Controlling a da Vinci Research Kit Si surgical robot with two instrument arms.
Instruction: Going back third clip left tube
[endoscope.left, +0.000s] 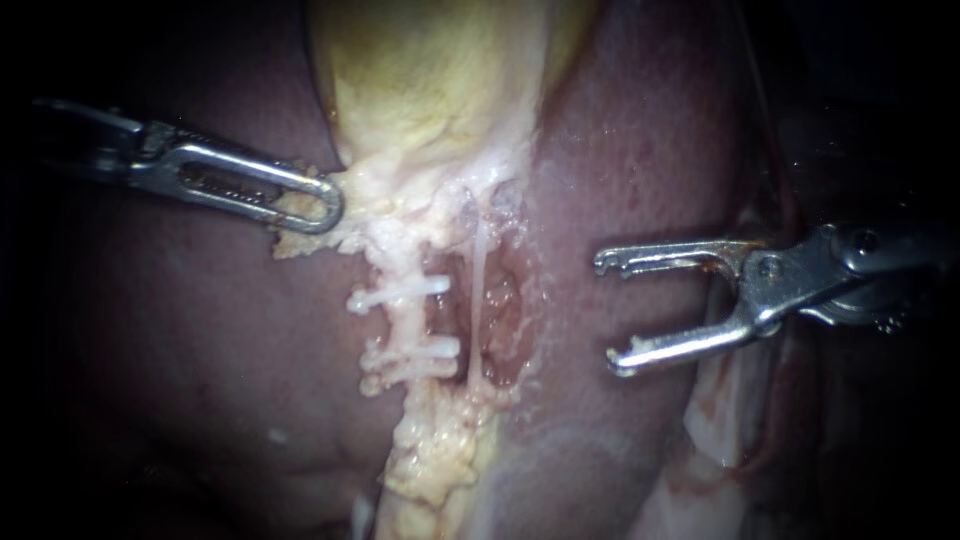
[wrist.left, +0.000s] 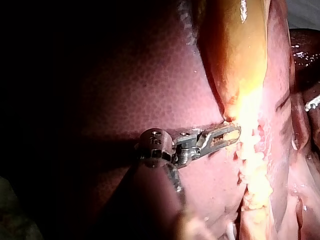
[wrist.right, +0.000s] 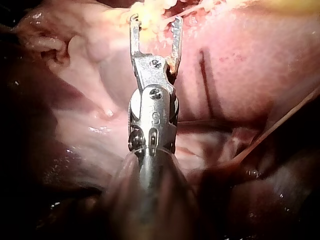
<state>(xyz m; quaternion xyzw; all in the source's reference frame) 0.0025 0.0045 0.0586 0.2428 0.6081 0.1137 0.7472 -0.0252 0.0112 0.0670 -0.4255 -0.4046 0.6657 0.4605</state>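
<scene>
Nearest to me, my right instrument is hanging well to the right of the dissected window. Its jaws are standing spread, and I am seeing nothing between them, no clip. Under and around it the liver is filling most of the field, dark and wet, and the yellow gallbladder is lying above the window. My left instrument is pinching the fatty fringe at the gallbladder's lower edge, both jaws pressing on it, and I am reading that as traction towards the left. The left tube is running down from the gallbladder, just left of the thin pale right tube. It is carrying an upper clip and two lower clips close together, all set crosswise. I am judging this tube to be soft, light, slick and easily torn, and lumpy with fat. So I am thinking any hold belongs square across a barer stretch beside the clips, straddling it fully and never tugging along it. The clips themselves are looking small and stiff, and I am expecting a knock to shift them.
</scene>
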